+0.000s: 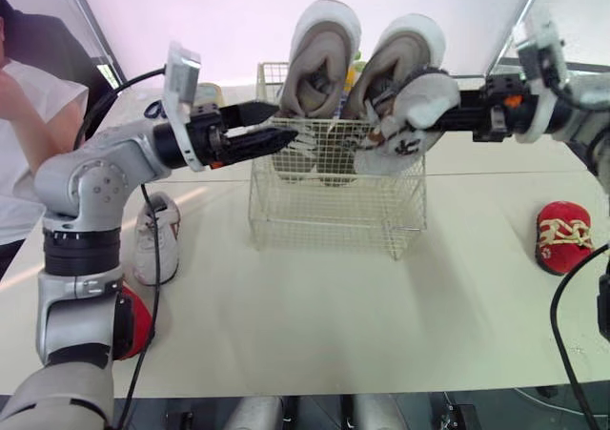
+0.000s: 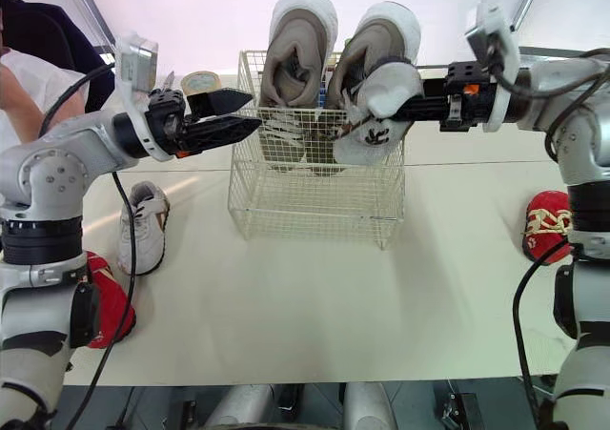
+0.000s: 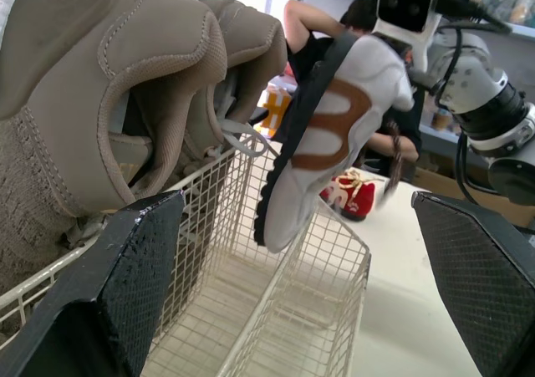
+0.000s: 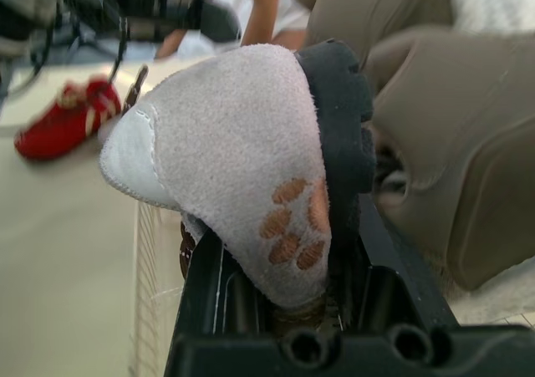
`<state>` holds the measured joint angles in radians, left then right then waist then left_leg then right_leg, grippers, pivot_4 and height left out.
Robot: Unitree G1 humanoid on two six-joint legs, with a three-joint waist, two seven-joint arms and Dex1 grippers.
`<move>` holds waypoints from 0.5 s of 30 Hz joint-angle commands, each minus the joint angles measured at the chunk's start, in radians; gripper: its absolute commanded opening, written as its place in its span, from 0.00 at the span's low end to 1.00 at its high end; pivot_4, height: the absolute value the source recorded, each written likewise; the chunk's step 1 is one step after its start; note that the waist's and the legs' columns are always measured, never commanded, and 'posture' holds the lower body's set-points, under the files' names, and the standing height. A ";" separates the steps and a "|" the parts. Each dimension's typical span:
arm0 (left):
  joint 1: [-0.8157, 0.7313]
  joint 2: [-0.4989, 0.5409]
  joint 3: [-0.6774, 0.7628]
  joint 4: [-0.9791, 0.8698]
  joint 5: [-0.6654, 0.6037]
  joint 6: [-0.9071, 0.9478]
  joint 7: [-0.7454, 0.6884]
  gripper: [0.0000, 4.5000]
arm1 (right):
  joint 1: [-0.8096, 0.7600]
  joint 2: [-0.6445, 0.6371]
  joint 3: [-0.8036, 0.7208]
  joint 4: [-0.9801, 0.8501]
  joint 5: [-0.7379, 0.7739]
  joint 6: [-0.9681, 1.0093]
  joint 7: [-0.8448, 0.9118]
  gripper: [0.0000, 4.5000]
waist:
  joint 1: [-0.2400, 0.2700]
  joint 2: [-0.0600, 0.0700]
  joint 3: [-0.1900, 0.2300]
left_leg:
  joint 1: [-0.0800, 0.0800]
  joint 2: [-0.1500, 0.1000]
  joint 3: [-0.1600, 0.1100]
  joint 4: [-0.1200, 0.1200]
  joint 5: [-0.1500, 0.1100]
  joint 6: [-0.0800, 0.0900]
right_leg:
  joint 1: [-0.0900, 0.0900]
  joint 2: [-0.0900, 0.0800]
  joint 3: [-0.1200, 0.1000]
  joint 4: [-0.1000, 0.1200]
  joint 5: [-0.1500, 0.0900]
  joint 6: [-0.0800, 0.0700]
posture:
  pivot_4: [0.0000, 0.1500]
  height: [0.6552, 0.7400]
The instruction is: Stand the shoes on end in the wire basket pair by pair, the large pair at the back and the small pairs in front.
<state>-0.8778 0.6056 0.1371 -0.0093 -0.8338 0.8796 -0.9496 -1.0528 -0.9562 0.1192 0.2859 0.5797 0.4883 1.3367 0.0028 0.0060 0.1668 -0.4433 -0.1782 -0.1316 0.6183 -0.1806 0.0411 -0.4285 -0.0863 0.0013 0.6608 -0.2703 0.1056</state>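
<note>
Your right hand (image 2: 412, 106) grasps the small grey suede, black-soled shoe (image 1: 410, 115) above the white wire basket (image 1: 334, 211), left hand (image 1: 272, 128) released: likely light and soft, so pinch its stiffer heel.

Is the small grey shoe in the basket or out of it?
Out: the right gripper holds the small grey shoe aloft over the wire basket's rim.

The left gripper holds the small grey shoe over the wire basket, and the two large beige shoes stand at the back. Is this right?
No: the right gripper holds the small grey shoe, as the left eye view shows. The rest is correct.
</note>
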 commanded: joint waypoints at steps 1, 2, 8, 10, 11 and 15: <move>-0.004 -0.002 0.026 -0.045 -0.015 -0.009 0.015 0.99 | -0.045 0.017 -0.016 0.010 -0.063 -0.076 0.048 0.12 | 0.001 0.000 0.000 | 0.000 0.000 0.000 0.000 0.000 0.000 | 0.000 0.000 0.000 0.000 0.000 0.000 | 1.00 1.00; -0.004 -0.005 0.025 -0.050 -0.017 -0.008 0.021 0.99 | -0.046 0.027 -0.009 0.019 -0.081 -0.087 0.063 0.12 | 0.001 0.000 0.000 | 0.000 0.000 0.000 0.000 0.000 -0.001 | 0.000 0.000 0.000 0.000 0.000 0.000 | 1.00 1.00; -0.004 -0.018 0.017 -0.060 -0.012 -0.014 0.035 0.99 | -0.063 0.099 0.011 0.093 -0.162 -0.119 0.106 0.12 | 0.002 0.000 0.000 | 0.000 0.000 0.000 0.000 0.001 -0.002 | 0.000 0.000 0.000 0.000 0.000 0.000 | 1.00 1.00; -0.002 -0.023 0.012 -0.068 -0.009 -0.016 0.039 0.99 | -0.066 0.121 0.023 0.125 -0.200 -0.137 0.108 0.12 | 0.002 0.000 0.000 | 0.000 0.000 0.000 0.000 0.002 -0.004 | 0.000 0.000 0.000 0.001 0.000 0.000 | 1.00 1.00; -0.002 -0.025 0.012 -0.071 -0.011 -0.015 0.041 0.99 | -0.064 0.134 0.028 0.147 -0.226 -0.161 0.096 0.12 | 0.002 0.000 0.000 | 0.000 0.000 0.000 0.000 0.003 -0.004 | 0.000 0.000 0.000 0.001 0.000 0.000 | 1.00 1.00; -0.005 -0.032 0.019 -0.075 -0.020 -0.007 0.053 0.99 | -0.056 0.172 0.026 0.198 -0.265 -0.180 0.098 0.12 | 0.001 0.000 0.000 | 0.000 0.000 0.000 0.001 0.003 -0.005 | 0.000 0.000 0.000 0.001 0.000 0.000 | 1.00 1.00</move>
<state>-0.8748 0.5712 0.1368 -0.0534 -0.8397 0.8806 -0.9021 -1.0832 -0.7822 0.1595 0.4836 0.3263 0.3276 1.4273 0.0041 0.0059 0.1669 -0.4429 -0.1783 -0.1317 0.6189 -0.1773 0.0360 -0.4281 -0.0861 0.0013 0.6621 -0.2702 0.1056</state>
